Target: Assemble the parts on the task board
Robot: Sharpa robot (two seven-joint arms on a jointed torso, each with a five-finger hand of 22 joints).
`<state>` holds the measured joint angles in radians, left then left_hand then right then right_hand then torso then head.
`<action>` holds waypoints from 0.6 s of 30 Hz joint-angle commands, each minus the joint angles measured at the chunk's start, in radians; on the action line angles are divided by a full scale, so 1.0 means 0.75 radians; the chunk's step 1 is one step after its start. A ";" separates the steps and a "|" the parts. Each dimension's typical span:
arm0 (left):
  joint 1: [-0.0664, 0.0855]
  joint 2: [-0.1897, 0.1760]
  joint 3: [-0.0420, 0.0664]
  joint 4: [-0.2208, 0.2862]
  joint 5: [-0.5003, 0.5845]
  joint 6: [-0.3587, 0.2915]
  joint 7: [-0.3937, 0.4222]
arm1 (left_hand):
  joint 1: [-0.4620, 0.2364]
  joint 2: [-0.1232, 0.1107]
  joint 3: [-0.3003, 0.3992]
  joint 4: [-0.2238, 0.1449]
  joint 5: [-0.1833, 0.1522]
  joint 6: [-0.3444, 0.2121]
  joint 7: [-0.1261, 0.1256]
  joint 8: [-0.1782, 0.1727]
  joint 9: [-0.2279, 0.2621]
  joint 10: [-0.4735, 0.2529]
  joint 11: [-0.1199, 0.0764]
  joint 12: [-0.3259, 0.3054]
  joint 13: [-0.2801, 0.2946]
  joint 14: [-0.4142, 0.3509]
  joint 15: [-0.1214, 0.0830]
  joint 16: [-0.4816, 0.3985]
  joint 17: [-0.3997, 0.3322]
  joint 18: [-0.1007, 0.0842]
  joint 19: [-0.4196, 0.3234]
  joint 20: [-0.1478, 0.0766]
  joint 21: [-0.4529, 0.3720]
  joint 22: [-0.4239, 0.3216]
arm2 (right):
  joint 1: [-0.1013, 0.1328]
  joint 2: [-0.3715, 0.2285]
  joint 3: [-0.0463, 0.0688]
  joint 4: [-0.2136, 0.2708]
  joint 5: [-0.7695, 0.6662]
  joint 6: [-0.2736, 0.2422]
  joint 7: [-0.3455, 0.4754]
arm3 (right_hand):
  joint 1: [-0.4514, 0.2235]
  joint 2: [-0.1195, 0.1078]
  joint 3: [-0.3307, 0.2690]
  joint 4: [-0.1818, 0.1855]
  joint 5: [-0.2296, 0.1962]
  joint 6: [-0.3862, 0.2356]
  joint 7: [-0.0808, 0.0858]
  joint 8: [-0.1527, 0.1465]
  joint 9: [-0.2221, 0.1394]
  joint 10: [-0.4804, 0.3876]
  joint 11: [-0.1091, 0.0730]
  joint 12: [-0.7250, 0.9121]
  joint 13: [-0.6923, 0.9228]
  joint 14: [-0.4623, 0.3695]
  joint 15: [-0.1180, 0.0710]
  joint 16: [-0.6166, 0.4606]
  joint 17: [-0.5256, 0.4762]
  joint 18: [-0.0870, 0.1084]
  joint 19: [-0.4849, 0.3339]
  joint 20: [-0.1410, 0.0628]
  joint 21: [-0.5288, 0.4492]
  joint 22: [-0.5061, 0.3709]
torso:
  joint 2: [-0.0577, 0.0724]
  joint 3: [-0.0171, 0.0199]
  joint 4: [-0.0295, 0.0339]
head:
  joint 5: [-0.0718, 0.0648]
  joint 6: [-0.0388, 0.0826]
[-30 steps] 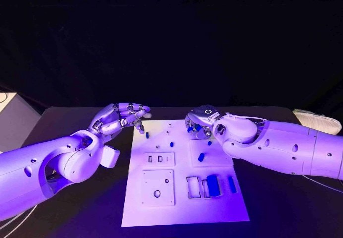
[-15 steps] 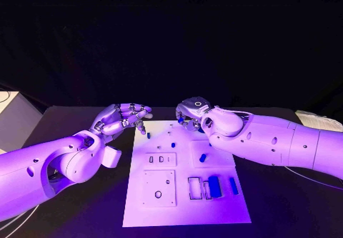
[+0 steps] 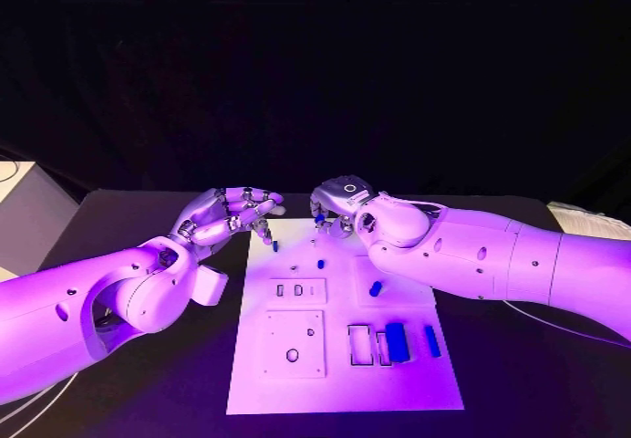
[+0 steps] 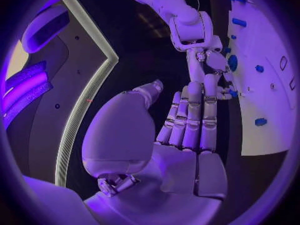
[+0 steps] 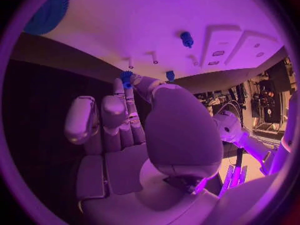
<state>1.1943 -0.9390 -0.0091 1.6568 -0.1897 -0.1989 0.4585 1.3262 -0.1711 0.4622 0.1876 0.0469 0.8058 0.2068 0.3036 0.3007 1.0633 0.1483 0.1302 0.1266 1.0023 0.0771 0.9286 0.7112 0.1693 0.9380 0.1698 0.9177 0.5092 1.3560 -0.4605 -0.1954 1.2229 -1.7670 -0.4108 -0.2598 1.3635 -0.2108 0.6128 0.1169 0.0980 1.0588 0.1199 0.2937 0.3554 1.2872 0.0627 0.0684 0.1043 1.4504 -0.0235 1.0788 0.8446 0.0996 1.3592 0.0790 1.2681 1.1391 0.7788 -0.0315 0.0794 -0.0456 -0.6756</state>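
Right hand [image 3: 339,203] is hovering over the far edge of the task board [image 3: 345,383], pinching a small blue part [image 5: 127,78] at its fingertips. Left hand [image 3: 234,215] is waiting by the board's far left corner, fingers curled, holding nothing visible. Lowering the part slowly and upright onto its peg seems wise.

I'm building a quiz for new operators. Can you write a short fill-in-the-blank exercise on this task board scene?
1. The task board is a white plate lying on a ____ table.
2. The small parts on the board are ____ in colour.
3. Both hands are at the board's ____ edge, the one away from the robot.
4. The right hand pinches a small blue part at the tips of its ____.

Missing words: black; blue; far; fingers
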 commanded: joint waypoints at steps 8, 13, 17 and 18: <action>0.004 0.005 0.001 -0.002 -0.002 0.007 0.004 | -0.001 0.013 0.001 -0.001 0.006 -0.008 0.010 -0.009 0.002 -0.008 0.000 -0.005 0.002 -0.004 0.001 0.002 0.001 0.018 -0.005 0.001 0.007 0.002 | -0.009 0.012 0.000 -0.014 0.012 0.041 0.018 | -0.006 -0.003 0.003 -0.006 0.010 -0.011 0.000 -0.001 0.004 0.008 -0.010 -0.008 0.000 0.004 -0.003 0.006 0.001 -0.019 0.009 0.000 0.004 -0.001 | 0.008 -0.0025 0.0041 | -0.002 -0.001; 0.004 0.003 0.001 -0.002 -0.002 0.007 0.003 | -0.001 0.013 0.001 -0.001 0.006 -0.008 0.010 -0.009 0.002 -0.008 0.000 -0.005 0.002 -0.004 0.001 0.002 0.001 0.018 -0.005 0.001 0.007 0.002 | -0.012 0.011 -0.001 -0.015 0.013 0.058 0.020 | -0.006 -0.003 0.004 -0.006 0.010 -0.012 0.000 -0.001 0.005 0.007 -0.010 -0.008 0.000 0.004 -0.002 0.007 0.001 -0.019 0.009 0.000 0.004 0.000 | 0.009 -0.0020 0.0021 | 0.000 -0.001; 0.004 0.003 0.001 -0.002 -0.002 0.007 0.003 | -0.001 0.013 0.001 -0.001 0.006 -0.008 0.010 -0.009 0.002 -0.008 0.000 -0.005 0.002 -0.004 0.001 0.002 0.001 0.018 -0.005 0.001 0.007 0.002 | -0.013 0.011 -0.001 -0.014 0.013 0.068 0.021 | -0.006 -0.003 0.004 -0.006 0.010 -0.012 0.000 -0.001 0.005 0.007 -0.010 -0.008 0.000 0.004 -0.002 0.007 0.001 -0.019 0.009 0.000 0.004 0.000 | 0.010 -0.0025 0.0022 | 0.001 -0.003; 0.004 0.003 0.001 -0.002 -0.002 0.007 0.003 | -0.003 0.013 -0.001 0.000 0.006 -0.010 0.011 -0.010 0.002 -0.010 0.001 -0.005 0.003 -0.004 0.002 0.002 0.001 0.018 -0.007 0.001 0.009 0.004 | -0.013 0.011 -0.001 -0.013 0.013 0.071 0.022 | -0.006 -0.003 0.004 -0.006 0.010 -0.012 0.000 -0.001 0.005 0.007 -0.010 -0.008 0.000 0.004 -0.002 0.007 0.001 -0.019 0.009 0.000 0.004 0.000 | 0.010 -0.0024 0.0028 | 0.002 -0.004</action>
<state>1.1948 -0.9382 -0.0091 1.6539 -0.1897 -0.1990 0.4558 1.3262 -0.1711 0.4622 0.1876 0.0469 0.8058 0.2068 0.3014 0.3014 1.0633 0.1482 0.1303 0.1272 1.0023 0.0771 0.9286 0.7112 0.1694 0.9380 0.1698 0.9176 0.5105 1.3492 -0.4526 -0.1944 1.2126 -1.7544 -0.3917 -0.2541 1.3634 -0.2110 0.6126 0.1170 0.1045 1.0571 0.1212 0.2897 0.3577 1.2873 0.0627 0.0645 0.1026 1.4504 -0.0234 1.0788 0.8446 0.0997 1.3591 0.0790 1.2681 1.1389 0.7854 -0.0333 0.0814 -0.0452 -0.6769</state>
